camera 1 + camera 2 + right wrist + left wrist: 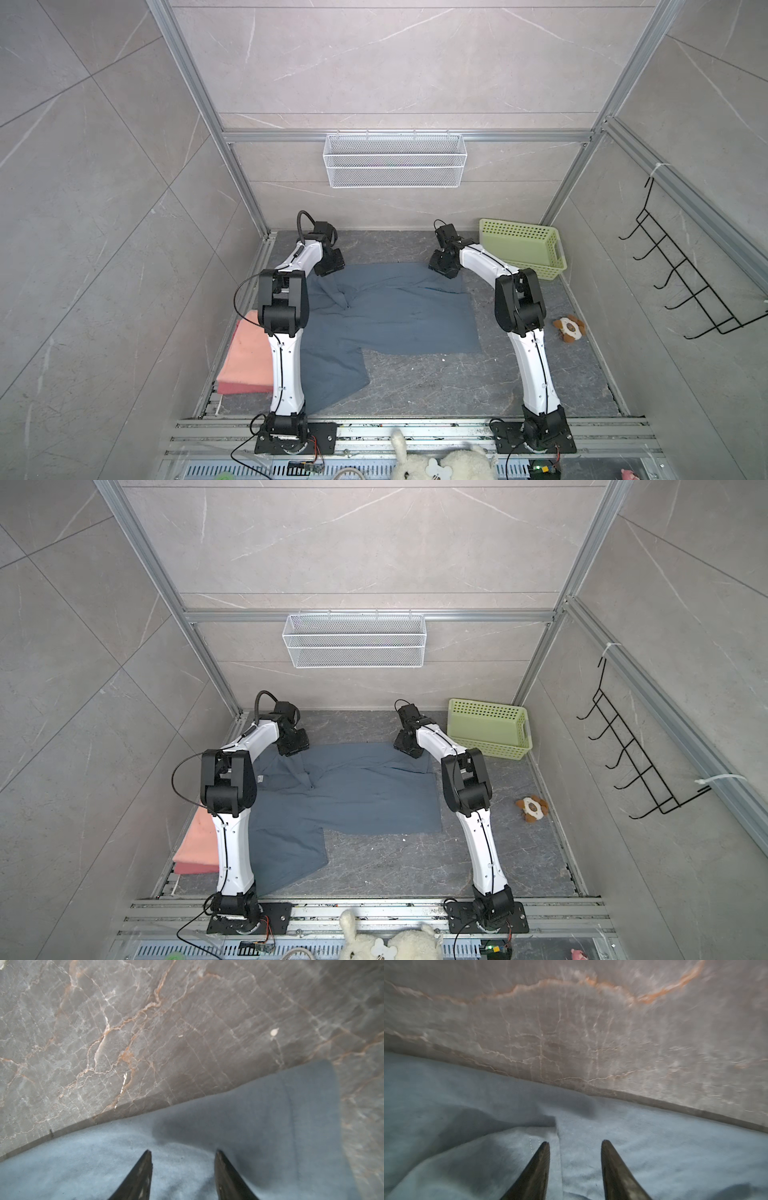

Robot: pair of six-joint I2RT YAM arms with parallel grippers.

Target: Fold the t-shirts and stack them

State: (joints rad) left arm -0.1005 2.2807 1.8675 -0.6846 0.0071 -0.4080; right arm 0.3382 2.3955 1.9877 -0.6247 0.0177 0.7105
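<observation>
Both sets of jaws are reaching the far edge of the blue shirt [390,316] in both top views. It's lying spread on the worktop [436,386], with the pink shirts [245,357] sitting off its left side.

Left wrist: left jaws are hovering half-open over a seam [560,1157].

Right wrist: right jaws are gaping too, holding nothing.

First fold's starting, I reckon. Next they're needing matched pinches.

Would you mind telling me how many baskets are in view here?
2: a white wire basket hung on the back wall, and a green plastic basket at the table's far right. None seems hidden.
</observation>
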